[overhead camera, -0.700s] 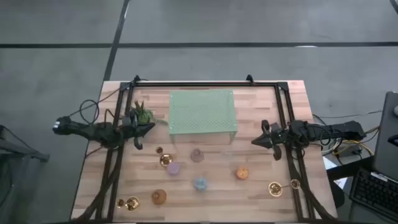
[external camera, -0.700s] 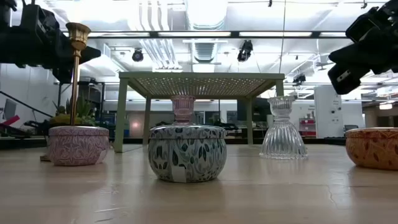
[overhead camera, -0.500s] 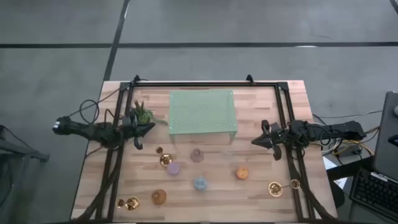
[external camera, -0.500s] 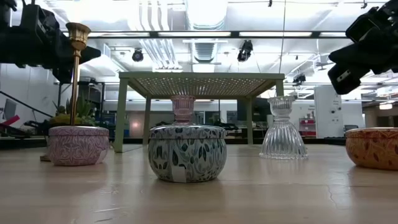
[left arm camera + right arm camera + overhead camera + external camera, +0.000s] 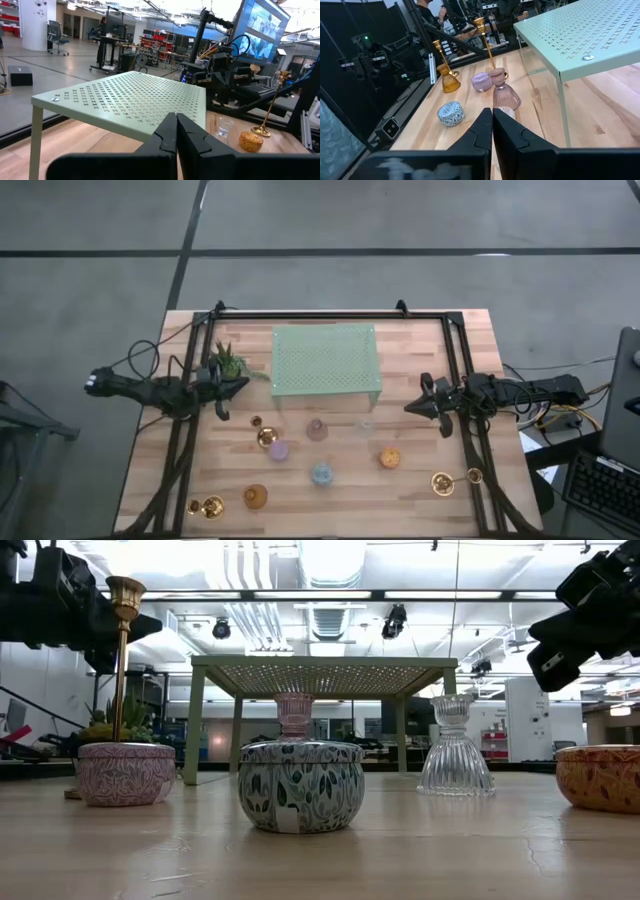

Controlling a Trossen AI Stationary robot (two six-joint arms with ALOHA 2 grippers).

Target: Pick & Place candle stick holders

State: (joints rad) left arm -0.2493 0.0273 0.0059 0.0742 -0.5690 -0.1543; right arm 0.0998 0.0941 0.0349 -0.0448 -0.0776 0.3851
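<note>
Nothing is picked yet — both my arms hang above the bench in their waiting pose, so I judge the task to be at its very start. My left tool [image 5: 244, 383] sits over the left side, near the small potted plant [image 5: 228, 362], its fingers pressed together and holding nothing. My right tool [image 5: 410, 408] hovers over the right side with its fingers likewise closed and empty.

The candle stick holders are spread over the front half of the bench [image 5: 420, 490], all in front of the pale green perforated table [image 5: 326, 360]. A gold candlestick [image 5: 265, 437] stands left of centre, with a purple holder [image 5: 279, 450] just beside it and a pink glass holder [image 5: 317, 429] a little further right. A clear glass holder [image 5: 366, 423] stands near the green table's front right leg. The blue holder [image 5: 321, 474] sits at the middle front, the orange holder [image 5: 389, 459] to its right, an amber holder [image 5: 256, 497] and a second gold candlestick [image 5: 208, 506] at the front left, and a third gold candlestick [image 5: 446, 481] stands upright at the front right.

Next I need to choose one piece — the clear or the orange one looks nearest to my right tool — spread the fingers first, then come down over it squarely. The slender gold ones would likely tip if nudged.
</note>
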